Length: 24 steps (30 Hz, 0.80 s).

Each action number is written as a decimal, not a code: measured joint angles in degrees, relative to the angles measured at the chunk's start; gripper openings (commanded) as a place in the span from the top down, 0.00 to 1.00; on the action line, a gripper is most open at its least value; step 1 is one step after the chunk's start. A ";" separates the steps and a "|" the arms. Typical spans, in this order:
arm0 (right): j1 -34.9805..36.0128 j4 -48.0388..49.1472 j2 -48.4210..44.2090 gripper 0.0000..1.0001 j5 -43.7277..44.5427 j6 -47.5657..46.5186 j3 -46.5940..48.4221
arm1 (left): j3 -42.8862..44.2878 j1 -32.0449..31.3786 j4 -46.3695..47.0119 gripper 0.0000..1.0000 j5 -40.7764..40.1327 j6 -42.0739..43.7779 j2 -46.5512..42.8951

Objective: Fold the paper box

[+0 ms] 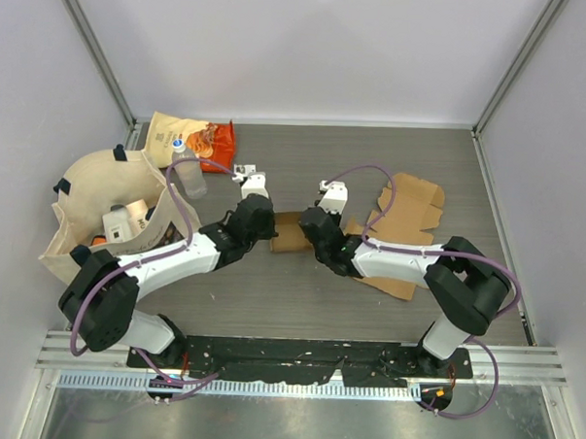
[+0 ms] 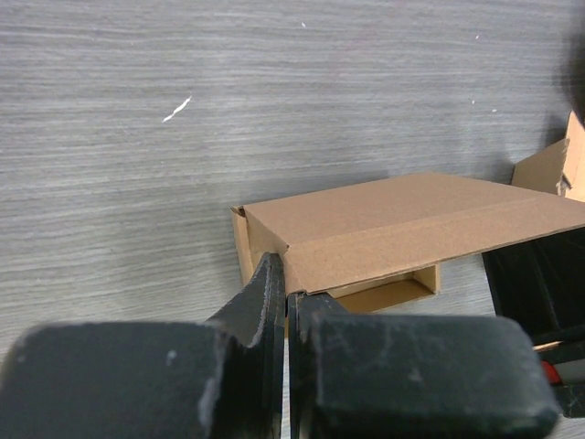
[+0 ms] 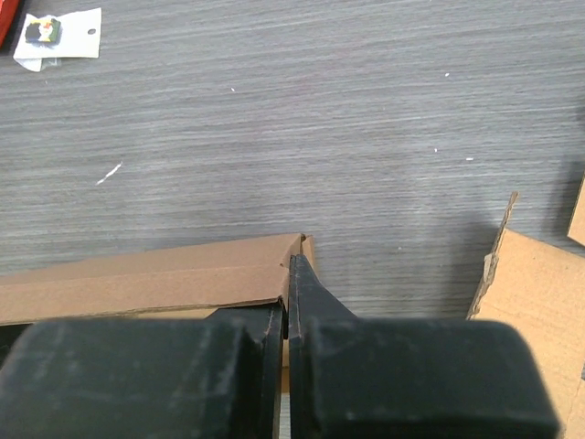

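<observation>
Left claw [image 2: 285, 285], right claw [image 3: 291, 274] clamped thin on opposite ends of paper box [image 2: 411, 224]; long axis left-right.

We've got a small brown cardboard box [image 1: 290, 234] lying flat mid-way across the grey table [image 1: 305, 171], partly folded, top panel raised, gap showing along one side.

box [image 2: 402, 224] plain brown cardboard. flat sheet [image 1: 410, 210] same brown. table [image 2: 274, 91] grey, fine wood-grain streaks. bag [image 1: 85, 186] beige, black tabs. snack packet [image 1: 192, 137] tan and orange. cables [image 1: 405, 252] purple.
</observation>
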 measured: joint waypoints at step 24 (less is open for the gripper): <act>1.40 11.32 0.02 0.99 -0.46 -3.65 -8.87 | -10.97 -5.49 13.46 1.00 -5.64 -0.59 -0.04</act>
